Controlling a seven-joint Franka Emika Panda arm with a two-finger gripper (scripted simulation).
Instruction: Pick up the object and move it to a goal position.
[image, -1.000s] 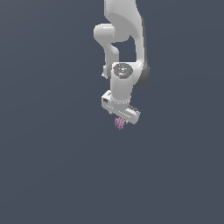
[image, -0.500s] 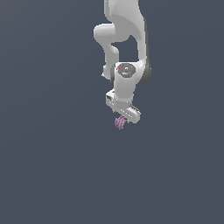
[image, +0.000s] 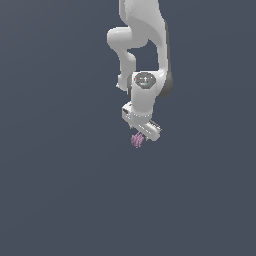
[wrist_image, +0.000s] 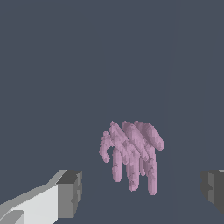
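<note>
Object (wrist_image: 131, 153) first: we see a small pink-purple lump made of several ridged, finger-like lobes, lying on the flat grey surface just below the gripper (image: 140, 139). In the exterior view the object (image: 137, 140) peeks out under the white hand, close to its lower edge, and it is much smaller than the hand itself. In the wrist view our fingers (wrist_image: 70, 192) stand wide apart, one dark pad on each side of the picture, and the lump lies ahead of the gap between them, with clear space to either pad; nothing is held. We cannot tell from these pictures how high the pads are above the surface. We judge the task to be at its early part: the approach looks largely made, since the hand is lined up over the lump, but the grasp is not yet done. Left for us are the last bit of descent, closing on the lump, lifting it, and carrying it to the goal; no goal marker shows in either view, so we cannot say where that lies
</note>
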